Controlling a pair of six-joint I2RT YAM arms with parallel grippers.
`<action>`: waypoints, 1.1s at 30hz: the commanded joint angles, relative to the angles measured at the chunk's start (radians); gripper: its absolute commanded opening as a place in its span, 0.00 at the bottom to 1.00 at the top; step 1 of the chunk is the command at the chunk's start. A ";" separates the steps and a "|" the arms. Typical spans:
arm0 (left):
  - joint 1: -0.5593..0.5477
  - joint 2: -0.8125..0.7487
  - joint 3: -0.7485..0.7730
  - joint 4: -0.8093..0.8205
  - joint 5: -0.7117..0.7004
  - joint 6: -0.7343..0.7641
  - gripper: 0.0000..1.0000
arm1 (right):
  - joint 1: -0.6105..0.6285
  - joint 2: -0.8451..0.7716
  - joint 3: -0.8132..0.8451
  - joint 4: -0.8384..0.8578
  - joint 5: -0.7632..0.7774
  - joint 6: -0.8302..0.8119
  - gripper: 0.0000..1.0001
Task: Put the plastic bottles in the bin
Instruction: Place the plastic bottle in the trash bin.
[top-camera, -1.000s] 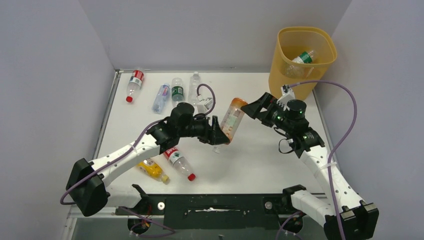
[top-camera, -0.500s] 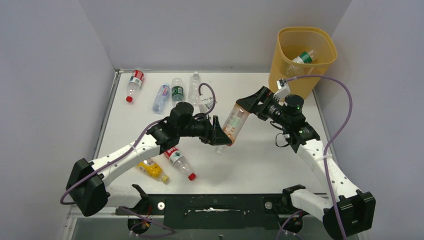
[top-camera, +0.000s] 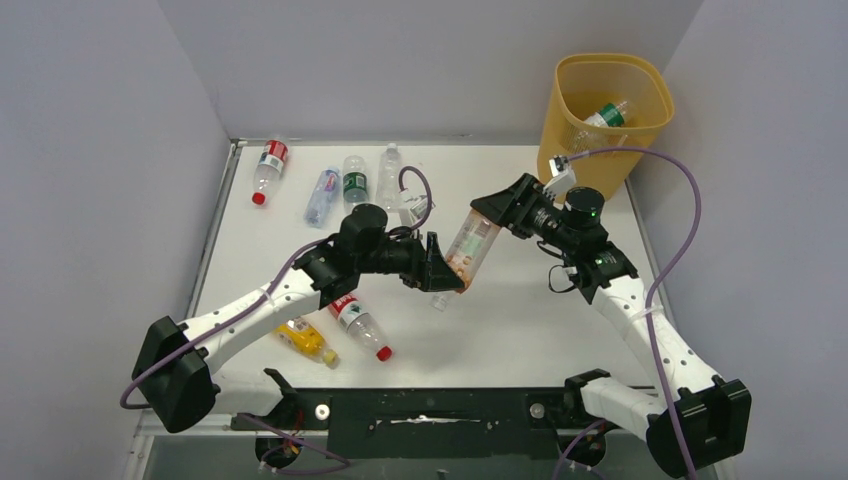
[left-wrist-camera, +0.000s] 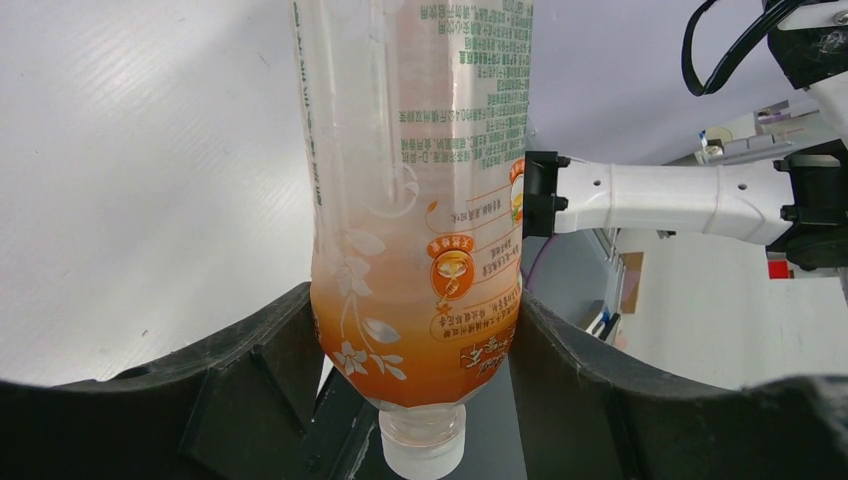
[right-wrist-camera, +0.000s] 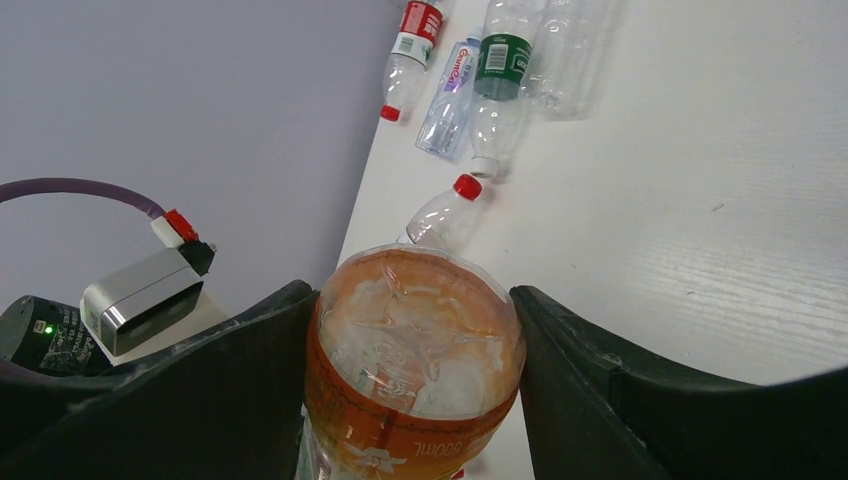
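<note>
Above mid-table, the left gripper (top-camera: 445, 272) clamps the orange bottle (top-camera: 470, 245) at its stiff shoulder, the right gripper (top-camera: 490, 214) clamps its base toward 1 o'clock; it looks light, thin, slippery.

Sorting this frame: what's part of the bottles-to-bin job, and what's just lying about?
Job:
- orange bottle, held mid-air
- bin, with binned bottle inside
- far row on the table: red-label bottle, blue-label bottle, green-label bottle, clear bottle
- near: yellow bottle, red-capped bottle

Not job:
- purple cables
- black base rail
</note>
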 joint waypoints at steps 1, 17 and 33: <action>-0.006 -0.025 0.017 0.052 -0.006 0.040 0.49 | 0.014 -0.006 0.047 0.017 0.015 -0.015 0.51; -0.001 -0.089 0.212 -0.277 -0.244 0.177 0.84 | 0.009 0.082 0.292 -0.171 0.098 -0.165 0.43; 0.034 -0.195 0.237 -0.433 -0.404 0.218 0.85 | -0.196 0.329 0.944 -0.378 0.389 -0.519 0.44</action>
